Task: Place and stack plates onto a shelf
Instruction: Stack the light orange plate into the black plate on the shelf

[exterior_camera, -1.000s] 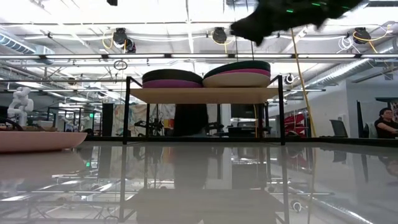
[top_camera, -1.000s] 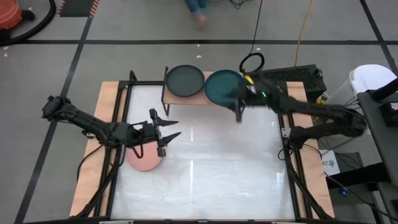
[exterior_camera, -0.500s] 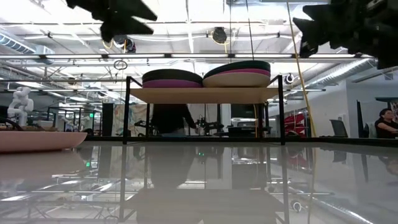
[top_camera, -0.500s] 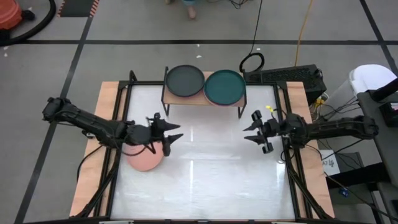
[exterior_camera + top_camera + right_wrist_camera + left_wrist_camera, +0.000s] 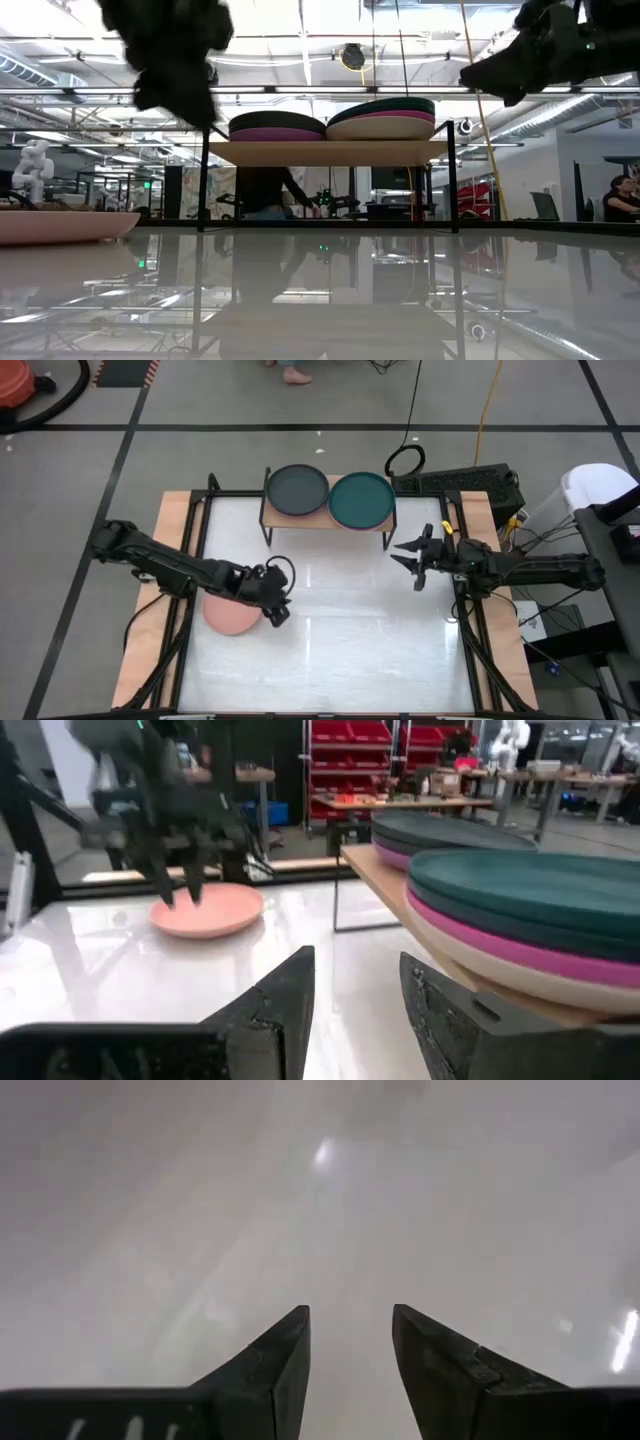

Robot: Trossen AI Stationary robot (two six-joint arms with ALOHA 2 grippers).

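The shelf stands at the table's far middle on thin black legs. It bears two stacks of plates: the left one topped by a charcoal plate, the right one by a dark teal plate over magenta and beige ones. A salmon pink plate lies flat on the table at the left, also seen in the low view. My left gripper is open, pointing down at the bare table just right of the pink plate. My right gripper is open and empty, in the air right of the shelf.
The white table has wooden side edges and a black frame. A black cable loop and a dark box lie behind the shelf. A person stands in the room beyond the table.
My right gripper has drawn back from the shelf's right stack toward the table's right edge, leaving the teal plate on top. My left gripper has gone toward the near edge and tipped down, from above the pink plate to just right of it.
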